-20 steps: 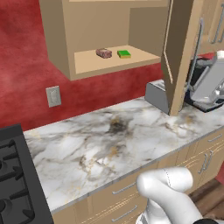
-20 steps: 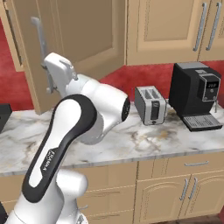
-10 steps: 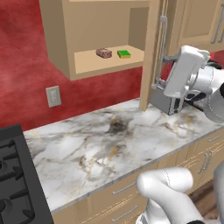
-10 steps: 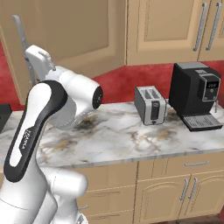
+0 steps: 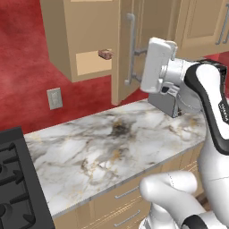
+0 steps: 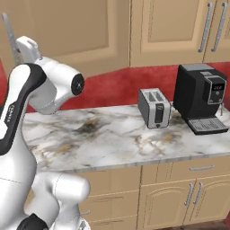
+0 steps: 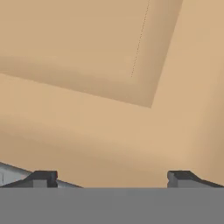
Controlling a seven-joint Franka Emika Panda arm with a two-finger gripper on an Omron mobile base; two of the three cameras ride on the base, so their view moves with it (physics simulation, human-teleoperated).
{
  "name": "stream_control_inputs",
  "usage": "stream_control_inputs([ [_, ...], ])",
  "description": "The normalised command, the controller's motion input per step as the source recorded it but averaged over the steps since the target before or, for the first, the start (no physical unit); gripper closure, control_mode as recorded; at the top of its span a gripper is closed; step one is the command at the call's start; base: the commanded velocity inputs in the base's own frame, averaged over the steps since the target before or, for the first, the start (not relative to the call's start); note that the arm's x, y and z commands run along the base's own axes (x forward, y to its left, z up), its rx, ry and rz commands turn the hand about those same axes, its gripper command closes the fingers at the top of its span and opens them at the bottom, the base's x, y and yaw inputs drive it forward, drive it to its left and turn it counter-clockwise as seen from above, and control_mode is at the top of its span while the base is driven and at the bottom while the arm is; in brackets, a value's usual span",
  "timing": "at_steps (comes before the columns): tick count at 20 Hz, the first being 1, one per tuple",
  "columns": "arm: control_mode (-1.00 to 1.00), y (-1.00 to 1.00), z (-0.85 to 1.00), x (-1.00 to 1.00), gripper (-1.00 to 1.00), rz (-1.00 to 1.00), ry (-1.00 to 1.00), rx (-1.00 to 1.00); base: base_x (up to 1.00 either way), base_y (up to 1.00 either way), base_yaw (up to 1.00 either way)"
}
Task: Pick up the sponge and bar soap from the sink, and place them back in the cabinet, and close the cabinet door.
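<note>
The cabinet (image 5: 89,33) hangs above the counter with its shelf partly showing. On that shelf lies the bar soap (image 5: 106,54), just left of the door's edge. The sponge is hidden behind the cabinet door (image 5: 121,58), which stands about half open. Its long silver handle (image 5: 130,49) faces out. My gripper (image 7: 111,179) is open and pressed close against the tan door panel (image 7: 109,87), with nothing between its fingertips (image 7: 41,178). The white hand (image 5: 156,65) sits right beside the handle. The sink is out of view.
A silver toaster (image 6: 154,108) and a black coffee machine (image 6: 202,103) stand on the marble counter (image 6: 112,134) to the right. A black stove (image 5: 13,179) lies at the counter's left end. A wall outlet (image 5: 54,98) is on the red wall.
The hand has swept left and pushed the cabinet door from wide open to about half open. The door now covers the sponge, which showed on the shelf before.
</note>
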Motion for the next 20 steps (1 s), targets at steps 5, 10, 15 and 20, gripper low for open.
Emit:
stream_control_inputs([
  [5,-1.0,0.57,0.01,0.66,-1.0,-0.02,0.11,0.0,0.0,0.0,0.0],
  [10,-1.0,0.55,0.01,0.66,-1.0,-0.03,0.09,0.0,0.0,0.0,0.0],
  [15,-1.0,0.51,0.01,0.64,-1.0,-0.04,0.07,0.0,0.0,0.0,0.0],
  [20,-1.0,0.43,0.0,0.56,-1.0,-0.09,0.03,0.0,0.0,0.0,0.0],
])
